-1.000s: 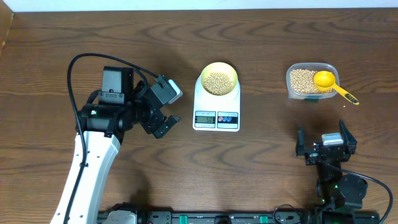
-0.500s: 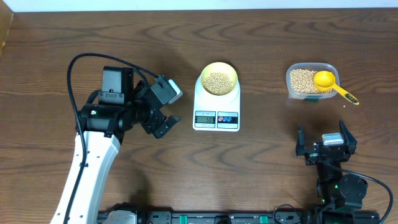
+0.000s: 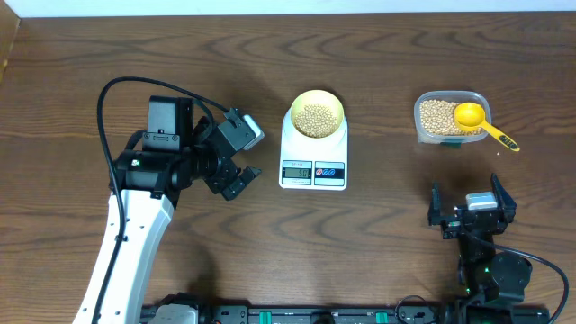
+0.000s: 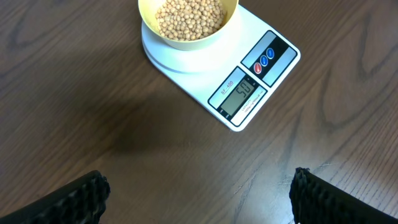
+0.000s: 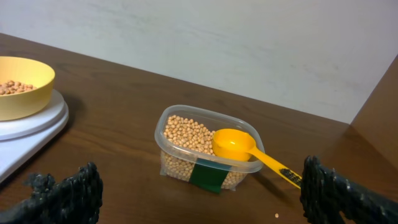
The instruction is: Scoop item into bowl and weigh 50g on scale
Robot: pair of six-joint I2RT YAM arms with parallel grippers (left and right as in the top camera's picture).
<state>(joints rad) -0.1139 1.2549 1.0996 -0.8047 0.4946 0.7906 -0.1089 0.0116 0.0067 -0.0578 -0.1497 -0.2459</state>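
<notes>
both left fingers (image 4: 68, 202) and right fingers (image 5: 348, 193) apart; scale (image 4: 205, 84) digits legible from left wrist and overhead

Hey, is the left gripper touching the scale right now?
Apart. The overhead view shows bare table between the open left gripper and the left edge of the scale; the left wrist view shows the same gap.

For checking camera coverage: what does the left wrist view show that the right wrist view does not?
Only left wrist: the grey LCD display and round buttons of the flat white rectangular scale.
Only right wrist: the clear plastic tub with the yellow long-handled scoop resting in it.
Both: the round pale-yellow plastic bowl of small tan beans on that scale, and the brown wooden table.
</notes>
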